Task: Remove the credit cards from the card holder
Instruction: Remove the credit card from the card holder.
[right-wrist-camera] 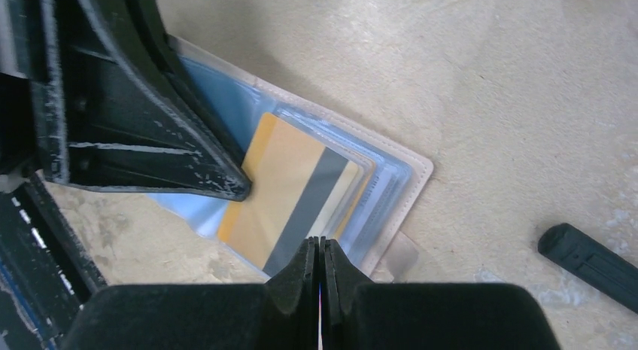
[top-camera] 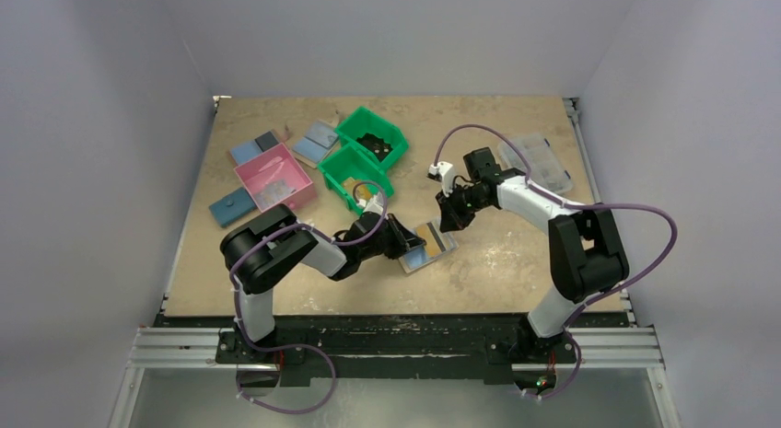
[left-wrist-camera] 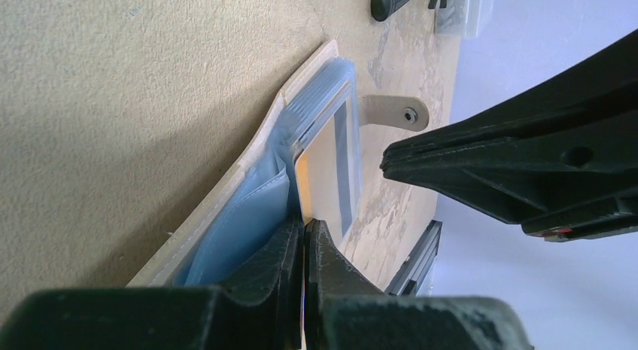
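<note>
We saw the card holder (top-camera: 414, 259) lying open on the table (top-camera: 497, 262) between both arms, a yellow card (right-wrist-camera: 290, 192) tucked inside. The left gripper (left-wrist-camera: 305, 241) pinched that card's edge; the right gripper (right-wrist-camera: 320, 252) hung shut at the holder's rim. With nothing pinning it, we feared, the holder would drag along.

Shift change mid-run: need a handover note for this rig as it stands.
Left end effector: shut on the edge of the yellow-orange, grey-striped credit card.
Right end effector: shut, empty, over the beige folding card holder with clear blue sleeves, open flat on the tan table.
Done: card pinched.
To do: pull it out; no card is free yet, others in the sleeves unclear.
</note>
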You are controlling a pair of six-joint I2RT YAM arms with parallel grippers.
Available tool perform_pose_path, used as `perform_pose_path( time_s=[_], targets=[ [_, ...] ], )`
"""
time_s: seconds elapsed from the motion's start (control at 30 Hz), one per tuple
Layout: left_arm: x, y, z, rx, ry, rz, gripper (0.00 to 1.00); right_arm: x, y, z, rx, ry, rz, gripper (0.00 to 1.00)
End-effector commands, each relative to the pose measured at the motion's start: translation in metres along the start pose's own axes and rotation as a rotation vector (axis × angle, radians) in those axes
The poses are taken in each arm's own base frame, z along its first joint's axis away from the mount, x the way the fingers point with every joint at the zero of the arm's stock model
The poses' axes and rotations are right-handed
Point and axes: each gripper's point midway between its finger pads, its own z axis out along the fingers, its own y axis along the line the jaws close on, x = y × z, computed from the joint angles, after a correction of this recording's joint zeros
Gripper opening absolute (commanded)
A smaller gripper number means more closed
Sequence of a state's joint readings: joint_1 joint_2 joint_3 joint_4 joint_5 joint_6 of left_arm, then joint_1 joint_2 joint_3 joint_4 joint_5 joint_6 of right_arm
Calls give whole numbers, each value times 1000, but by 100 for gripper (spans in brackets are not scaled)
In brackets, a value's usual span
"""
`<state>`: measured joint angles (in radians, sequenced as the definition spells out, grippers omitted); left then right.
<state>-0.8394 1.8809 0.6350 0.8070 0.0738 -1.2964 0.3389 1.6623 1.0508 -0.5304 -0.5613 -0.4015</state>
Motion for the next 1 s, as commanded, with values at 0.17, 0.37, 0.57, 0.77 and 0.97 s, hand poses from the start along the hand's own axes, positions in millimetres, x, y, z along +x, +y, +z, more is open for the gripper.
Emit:
perform_pose_path(
  time_s=[0.17, 0.37, 0.57, 0.77, 0.97],
  targets=[
    [1, -9, -3, 54, 15, 55, 0, 5, -17, 4, 101, 20, 12, 1],
    [4, -9, -3, 65, 30, 50, 0, 8, -13, 10, 97, 43, 0, 1],
    [5, -8, -2, 64, 34, 47, 0, 10, -12, 13, 97, 57, -8, 1],
    [6, -8, -2, 70, 37, 43, 2, 14, -17, 14, 132, 73, -8, 1],
    [8, -8, -2, 81, 47, 36, 10, 19, -17, 17, 144, 105, -18, 1]
  ],
)
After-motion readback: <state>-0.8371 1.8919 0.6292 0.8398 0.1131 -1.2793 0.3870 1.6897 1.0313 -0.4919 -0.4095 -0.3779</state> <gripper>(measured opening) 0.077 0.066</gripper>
